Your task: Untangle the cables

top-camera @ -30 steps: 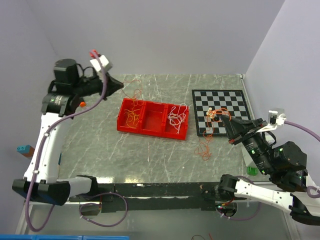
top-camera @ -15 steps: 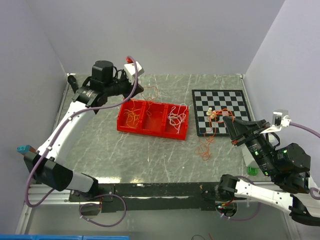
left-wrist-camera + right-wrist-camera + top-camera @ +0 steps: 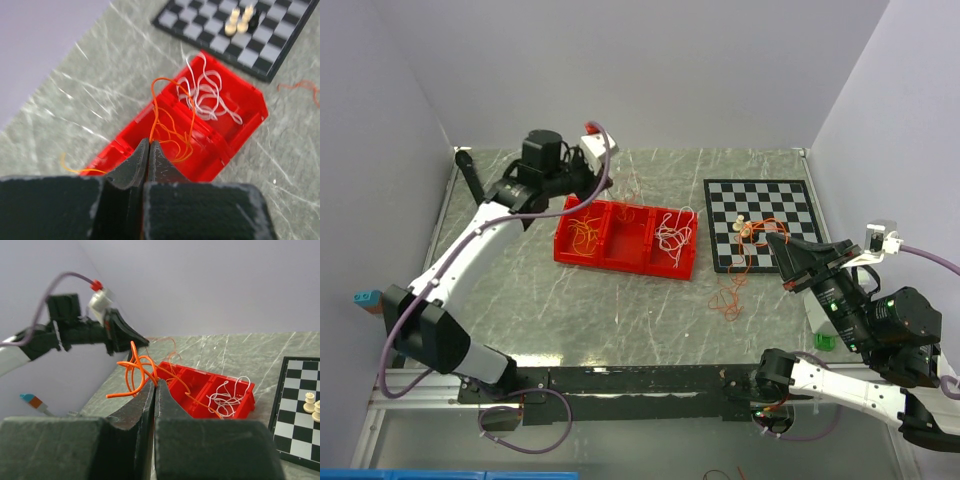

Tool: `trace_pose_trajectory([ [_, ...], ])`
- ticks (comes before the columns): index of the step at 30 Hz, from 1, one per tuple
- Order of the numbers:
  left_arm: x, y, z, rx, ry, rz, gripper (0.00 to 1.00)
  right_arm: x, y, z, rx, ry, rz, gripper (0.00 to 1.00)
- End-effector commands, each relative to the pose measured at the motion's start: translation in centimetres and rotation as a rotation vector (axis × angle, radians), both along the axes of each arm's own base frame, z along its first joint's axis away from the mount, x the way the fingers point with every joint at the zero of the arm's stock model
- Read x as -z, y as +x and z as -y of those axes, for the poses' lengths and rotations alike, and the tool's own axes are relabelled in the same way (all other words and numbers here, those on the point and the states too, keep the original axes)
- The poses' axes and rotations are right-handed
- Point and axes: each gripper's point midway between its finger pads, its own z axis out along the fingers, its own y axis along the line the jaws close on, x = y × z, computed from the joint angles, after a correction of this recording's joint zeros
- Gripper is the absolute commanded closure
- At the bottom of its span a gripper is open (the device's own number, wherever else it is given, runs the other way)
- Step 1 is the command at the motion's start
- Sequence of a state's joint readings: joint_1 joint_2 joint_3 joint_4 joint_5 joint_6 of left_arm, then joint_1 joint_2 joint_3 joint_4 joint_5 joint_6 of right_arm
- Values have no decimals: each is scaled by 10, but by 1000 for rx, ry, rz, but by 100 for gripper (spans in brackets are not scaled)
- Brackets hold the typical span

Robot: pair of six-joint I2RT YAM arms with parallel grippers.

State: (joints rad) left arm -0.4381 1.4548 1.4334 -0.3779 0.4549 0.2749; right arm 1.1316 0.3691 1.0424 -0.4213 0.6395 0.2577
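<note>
Two grippers, each pinching orange wire

Left gripper (image 3: 149, 143) has its fingers pressed together on an orange strand of the cables (image 3: 165, 79). The strand loops up from the tips over the red tray (image 3: 240, 135), and white strands lie in the tray's end compartment. Right gripper (image 3: 155, 383) is likewise closed on orange loops rising at its tips. More orange wire hangs down from the right gripper.

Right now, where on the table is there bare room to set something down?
Bare: table in front of the red tray, and left of it. Crowded: orange cables hanging from the right gripper by the chessboard's near corner.
</note>
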Motion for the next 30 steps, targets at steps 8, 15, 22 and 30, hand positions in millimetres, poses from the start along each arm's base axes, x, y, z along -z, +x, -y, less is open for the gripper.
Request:
trace_pose_trajectory([
  [8,107,10,17,-77,137,-139,99,-3,-1,2,-2,20,2,100],
  [15,152,16,18,-168,244,-160,99,-3,-2,4,3,22,6,100],
  [22,171,-11,34,-87,279,-237,54,-7,-2,3,-4,16,12,100],
  [30,108,-38,37,3,199,-210,20,-10,1,-5,-8,-13,16,100],
])
